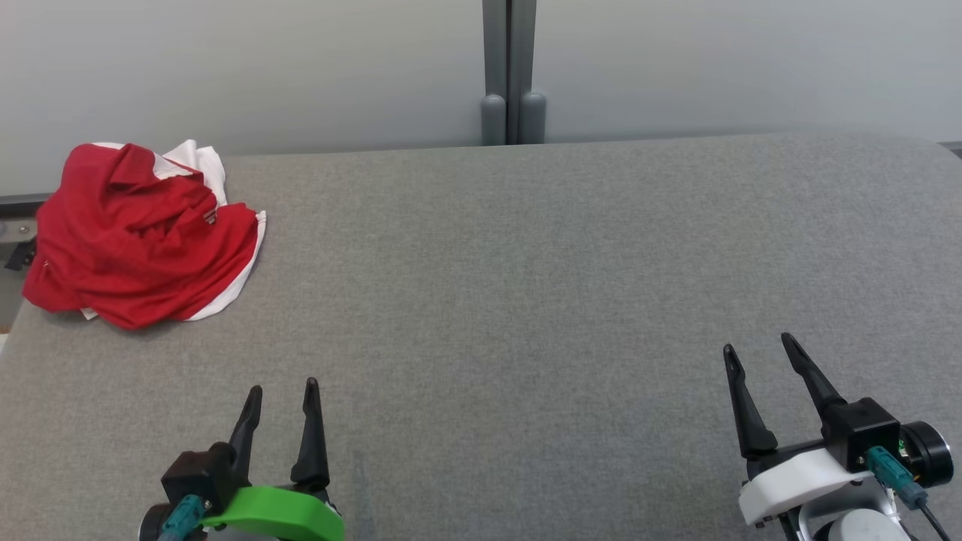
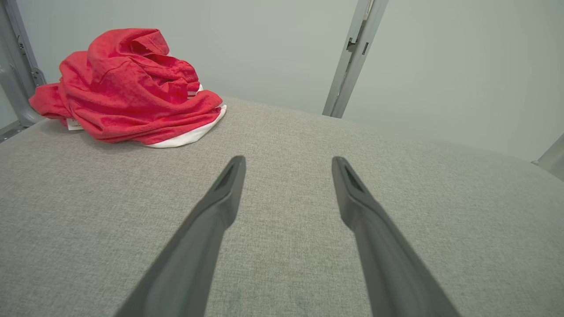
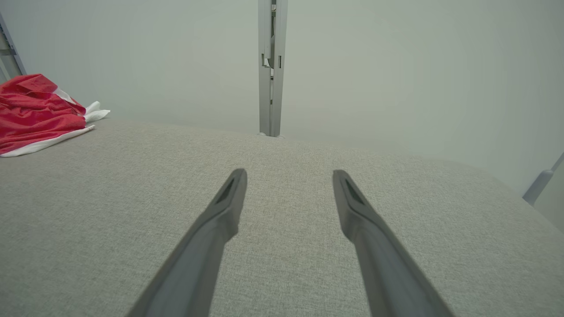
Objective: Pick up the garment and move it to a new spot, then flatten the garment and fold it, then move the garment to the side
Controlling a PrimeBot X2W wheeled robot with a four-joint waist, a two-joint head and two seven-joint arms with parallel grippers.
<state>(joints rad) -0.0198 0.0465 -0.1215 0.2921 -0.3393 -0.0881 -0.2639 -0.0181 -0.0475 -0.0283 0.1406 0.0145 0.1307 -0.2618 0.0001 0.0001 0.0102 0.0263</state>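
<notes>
A red garment (image 1: 139, 233) with white trim lies crumpled in a heap at the far left corner of the grey fabric table (image 1: 526, 285). The same garment (image 2: 128, 88) sits ahead and to the left in the left wrist view, and the garment (image 3: 37, 114) lies at the far left edge of the right wrist view. My left gripper (image 1: 283, 387) hovers near the front left, open and empty, well short of the heap. At the front right my right gripper (image 1: 757, 343) stands open with nothing between its fingers. My left gripper (image 2: 288, 160) and right gripper (image 3: 289, 174) both hover over bare cloth.
A grey post (image 1: 509, 71) rises behind the table's far edge against a pale wall. The table's left edge runs just beside the garment, with a metal frame (image 2: 17, 66) behind it.
</notes>
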